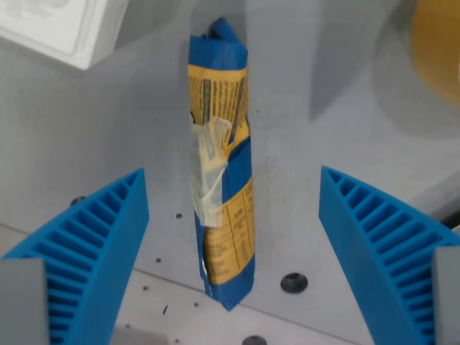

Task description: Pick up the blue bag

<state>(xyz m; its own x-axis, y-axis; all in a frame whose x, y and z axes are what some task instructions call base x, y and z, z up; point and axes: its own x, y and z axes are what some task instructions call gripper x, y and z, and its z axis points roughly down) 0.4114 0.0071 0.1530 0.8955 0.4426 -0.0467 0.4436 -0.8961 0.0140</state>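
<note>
Desk (345, 144): grey surface, carries all items. Gripper (233, 215): two blue ribbed fingers (100, 237), spread wide, released, holding nothing. Blue bag (221, 165): narrow, with yellow printed label and clear tape, lying lengthwise on the desk midway between the fingers, touching neither. White object (68, 25): beyond the gripper, at the wrist view's upper left. Black screw (293, 282): just beside the bag's near end.

White box (68, 29), top left; yellowish round object (438, 43), top right
</note>
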